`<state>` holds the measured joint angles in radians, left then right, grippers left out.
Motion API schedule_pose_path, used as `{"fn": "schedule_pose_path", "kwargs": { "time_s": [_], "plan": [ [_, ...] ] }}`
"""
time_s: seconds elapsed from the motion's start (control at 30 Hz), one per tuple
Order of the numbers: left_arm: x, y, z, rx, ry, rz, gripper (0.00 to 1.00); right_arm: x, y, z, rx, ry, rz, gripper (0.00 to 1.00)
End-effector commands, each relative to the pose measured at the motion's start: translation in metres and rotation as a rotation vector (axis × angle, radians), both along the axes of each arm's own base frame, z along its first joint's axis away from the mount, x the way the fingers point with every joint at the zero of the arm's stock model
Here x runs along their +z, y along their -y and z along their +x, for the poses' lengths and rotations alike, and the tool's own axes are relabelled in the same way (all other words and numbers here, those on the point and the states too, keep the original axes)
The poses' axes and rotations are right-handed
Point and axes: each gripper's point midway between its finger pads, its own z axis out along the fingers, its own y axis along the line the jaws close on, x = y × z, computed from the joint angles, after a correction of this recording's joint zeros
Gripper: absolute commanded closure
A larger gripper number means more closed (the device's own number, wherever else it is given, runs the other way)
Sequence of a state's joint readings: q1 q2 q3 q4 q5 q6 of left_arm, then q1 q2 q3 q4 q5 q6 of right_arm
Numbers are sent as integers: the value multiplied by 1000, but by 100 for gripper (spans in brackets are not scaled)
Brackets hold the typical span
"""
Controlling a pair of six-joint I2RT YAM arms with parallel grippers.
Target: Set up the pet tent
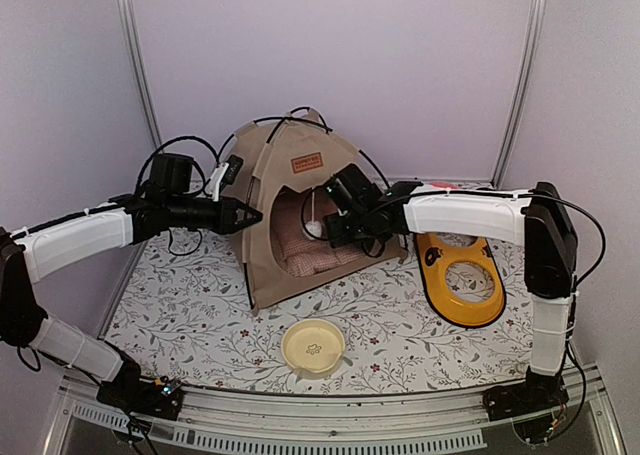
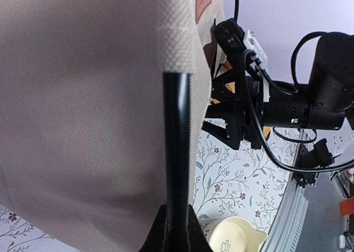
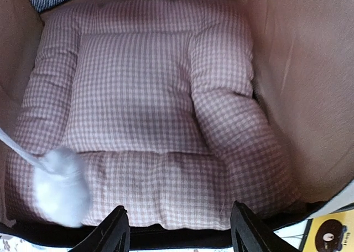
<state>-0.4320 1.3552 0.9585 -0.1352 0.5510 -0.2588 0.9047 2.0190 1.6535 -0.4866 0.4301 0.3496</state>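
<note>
- At the back middle of the counter (image 1: 180,305), between both arms: pet tent (image 1: 265,175), standing as a dome, doorway turned toward the arm bases.
- Probably very light, easy to shove or tip; soft cloth walls with no stiffness of their own, held in shape only by thin, springy poles.
- Best gripped on a pole (image 2: 177,152) or a seamed edge, not on loose cloth, prone to bunching and slipping. Gentle pulls only, for fear of dragging the whole shell over the counter or springing a pole loose.
- Left gripper (image 1: 252,216) pinched shut on the pole at the tent edge nearest the left arm, to judge by the wrist view: black rod emerging from a fabric sleeve and running straight down into the closed gripper.
- Right gripper (image 3: 180,232) spread wide, holding nothing, poised at the doorway just above the front edge of the pink checked cushion (image 3: 138,97) lying inside.
- Tan-beige woven fabric; black poles crossing above the peak; small brown label patch (image 1: 306,162) over the arched opening; white pompom (image 3: 58,191) dangling on a string in the doorway.
- Seems nearly set up; likely left to do: seating the poles and squaring the walls.
- Just beside the tent on the right, a yellow feeder tray (image 1: 462,275); in front, near the counter's edge, a cream bowl (image 1: 313,347).
</note>
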Motion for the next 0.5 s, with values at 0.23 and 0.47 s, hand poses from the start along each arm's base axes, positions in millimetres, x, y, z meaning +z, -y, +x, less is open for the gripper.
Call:
{"fn": "schedule_pose_path", "kwargs": {
  "time_s": [0.23,0.47],
  "plan": [
    [4,-23,9,137,-11,26,100,-88,29,67,-88,-172,33,35],
    [7,-50,18,269,11,22,98,-66,11,78,-60,-139,85,35]
  ]
}}
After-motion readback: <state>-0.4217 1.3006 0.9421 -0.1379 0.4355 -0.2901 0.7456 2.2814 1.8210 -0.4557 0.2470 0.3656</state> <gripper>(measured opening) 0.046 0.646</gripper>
